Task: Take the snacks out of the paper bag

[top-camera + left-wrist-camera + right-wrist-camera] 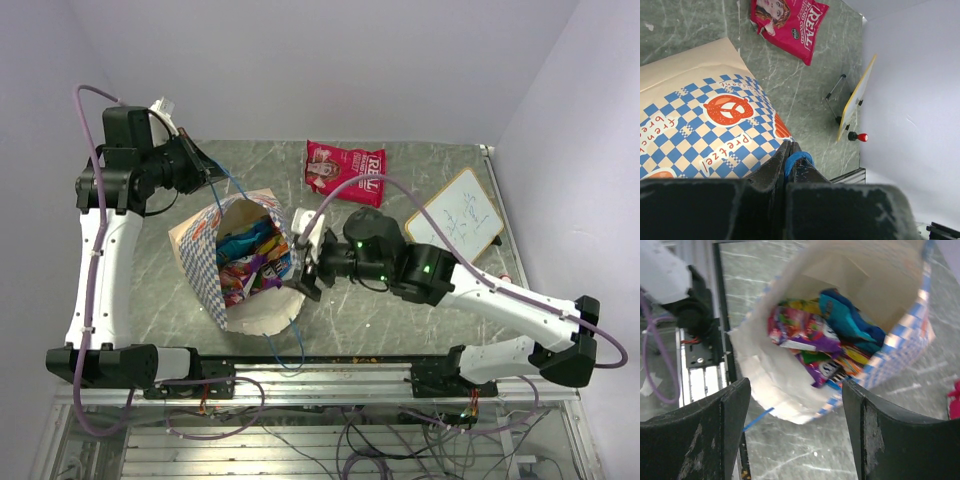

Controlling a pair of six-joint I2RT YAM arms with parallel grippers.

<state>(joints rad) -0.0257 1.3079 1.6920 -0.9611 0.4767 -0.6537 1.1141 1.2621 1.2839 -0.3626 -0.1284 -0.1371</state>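
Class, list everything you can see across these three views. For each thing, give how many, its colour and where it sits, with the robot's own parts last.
paper bag: one, cream with blue-white checks, centre-left of table, mouth open
snack packets: several, count unclear, blue, purple, orange, green, inside the paper bag
crimson bag: one, far side of table, outside the paper bag
whiteboard: one, white, far right
table: one, grey-green marbled
left gripper: black, shut on the blue cord handle
right gripper: black, open, at the bag's mouth
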